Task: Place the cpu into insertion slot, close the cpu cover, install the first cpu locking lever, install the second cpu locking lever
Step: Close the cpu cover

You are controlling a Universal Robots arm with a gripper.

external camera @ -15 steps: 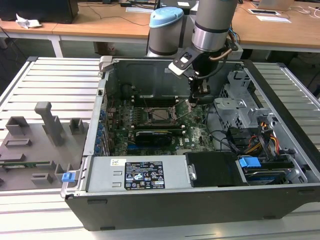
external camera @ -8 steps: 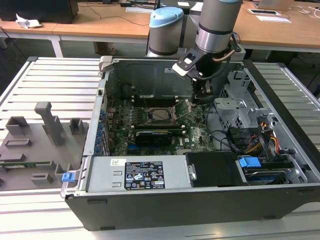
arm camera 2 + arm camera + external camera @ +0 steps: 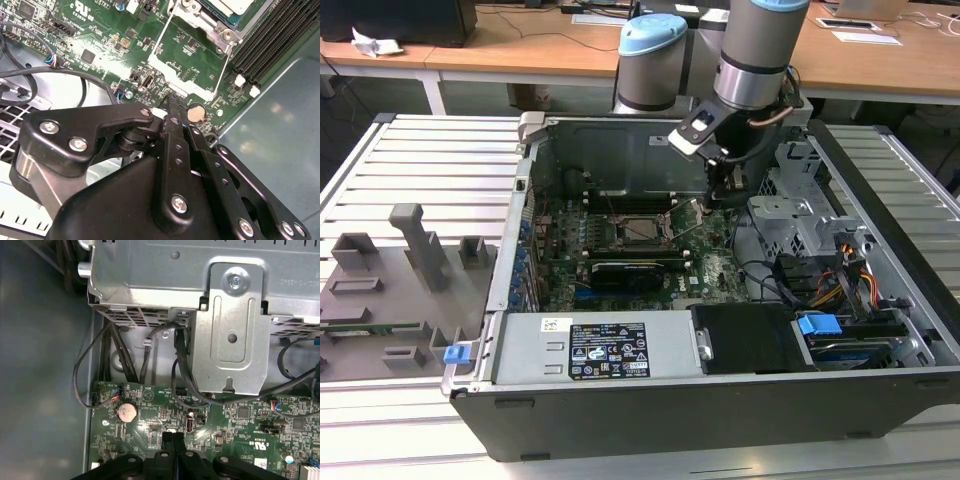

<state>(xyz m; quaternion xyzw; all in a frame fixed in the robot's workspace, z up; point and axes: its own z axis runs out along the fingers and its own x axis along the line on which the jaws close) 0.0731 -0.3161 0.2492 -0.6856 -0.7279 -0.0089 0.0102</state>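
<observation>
1. An open computer case [image 3: 620, 400] is set on the desk [image 3: 420, 160]; the arm [image 3: 760, 60] is reached down into it over the motherboard [image 3: 710, 270].
2. The cpu cover [image 3: 182, 82] is raised off the socket and tilted toward the gripper; green board is seen through its window in the second wrist view.
3. The cpu [image 3: 227, 6] is seated in the insertion slot [image 3: 215, 27], uncovered, so placement is judged done.
4. The gripper [image 3: 169, 102] is held right at the cover's free edge, near the coin battery [image 3: 195, 114]. The fingers [image 3: 168, 442] are pressed together with nothing seen between them. Contact with the cover cannot be told.
5. Step in hand is judged to be closing the cover. A push is called for that swings the frame over and flat onto the cpu, without the chip being nudged.
</observation>
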